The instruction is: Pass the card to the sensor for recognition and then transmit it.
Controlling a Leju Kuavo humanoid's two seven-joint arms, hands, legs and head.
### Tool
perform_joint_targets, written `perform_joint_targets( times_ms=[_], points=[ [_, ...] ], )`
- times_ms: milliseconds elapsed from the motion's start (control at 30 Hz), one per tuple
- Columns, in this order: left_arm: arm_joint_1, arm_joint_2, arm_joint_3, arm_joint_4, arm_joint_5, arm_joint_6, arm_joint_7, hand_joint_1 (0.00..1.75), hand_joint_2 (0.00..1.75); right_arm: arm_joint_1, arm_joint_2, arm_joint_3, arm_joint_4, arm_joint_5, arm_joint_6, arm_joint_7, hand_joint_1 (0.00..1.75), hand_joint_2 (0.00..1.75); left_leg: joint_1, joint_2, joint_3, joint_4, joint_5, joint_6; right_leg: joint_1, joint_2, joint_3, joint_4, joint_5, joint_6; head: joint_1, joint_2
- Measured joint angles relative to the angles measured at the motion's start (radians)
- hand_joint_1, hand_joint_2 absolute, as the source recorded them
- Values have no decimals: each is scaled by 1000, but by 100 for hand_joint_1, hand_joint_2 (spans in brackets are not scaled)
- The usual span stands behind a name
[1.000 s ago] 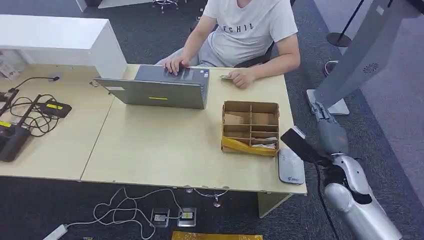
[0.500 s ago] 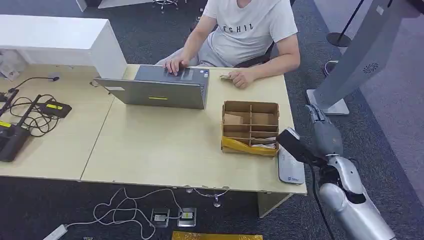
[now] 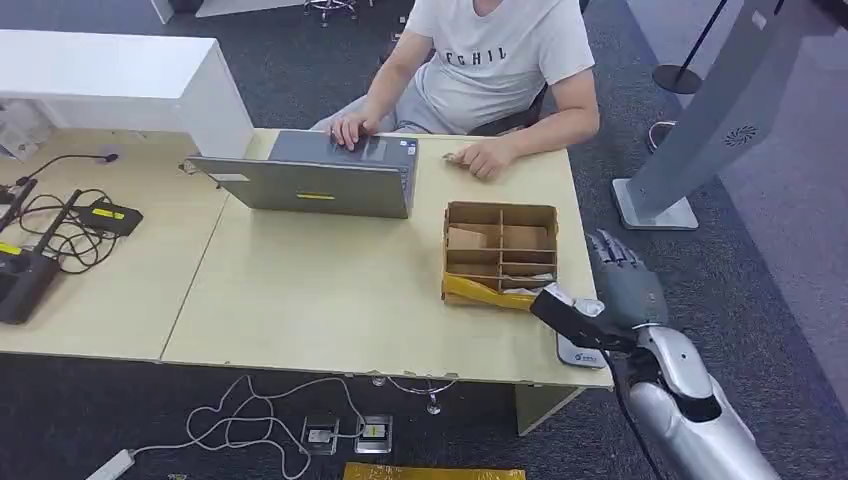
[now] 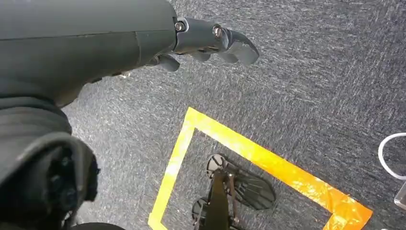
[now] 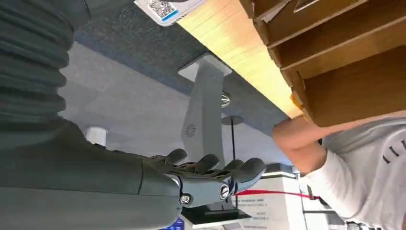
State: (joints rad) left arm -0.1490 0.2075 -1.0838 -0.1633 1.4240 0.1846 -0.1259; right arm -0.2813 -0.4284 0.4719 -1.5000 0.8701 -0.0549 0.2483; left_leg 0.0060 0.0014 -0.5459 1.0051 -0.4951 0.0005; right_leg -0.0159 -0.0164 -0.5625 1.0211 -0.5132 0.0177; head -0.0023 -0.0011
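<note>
The right hand (image 3: 622,283) is dark grey on a silver arm. Just beside it toward the table lies a white sensor (image 3: 580,345) with a small blue mark, and beyond that a brown cardboard box (image 3: 500,255) with a yellow front strip. Both sit on the pale wood table (image 3: 320,290). Farther across, the laptop (image 3: 318,185) is grey with a yellow label. Below the dark grey left hand (image 4: 210,43), yellow tape (image 4: 249,153) crosses speckled grey carpet (image 4: 311,72).
</note>
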Motion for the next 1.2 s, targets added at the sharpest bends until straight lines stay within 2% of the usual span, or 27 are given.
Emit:
perform_joint_targets(
  times_ms=[767, 1200],
  points=[
    [0, 3, 0, 0, -6, -3, 0, 0, 0, 2, -16, 50, 0, -57, -6, -1, 0, 175, 0, 0, 0, 0, 0, 0, 0, 0, 0, 0, 0, 0, 0, 0],
    [-1, 3, 0, 0, -17, -9, 0, 0, 0, -13, 51, 70, 35, -77, -53, 32, 0, 175, 0, 0, 0, 0, 0, 0, 0, 0, 0, 0, 0, 0, 0, 0]
  ],
)
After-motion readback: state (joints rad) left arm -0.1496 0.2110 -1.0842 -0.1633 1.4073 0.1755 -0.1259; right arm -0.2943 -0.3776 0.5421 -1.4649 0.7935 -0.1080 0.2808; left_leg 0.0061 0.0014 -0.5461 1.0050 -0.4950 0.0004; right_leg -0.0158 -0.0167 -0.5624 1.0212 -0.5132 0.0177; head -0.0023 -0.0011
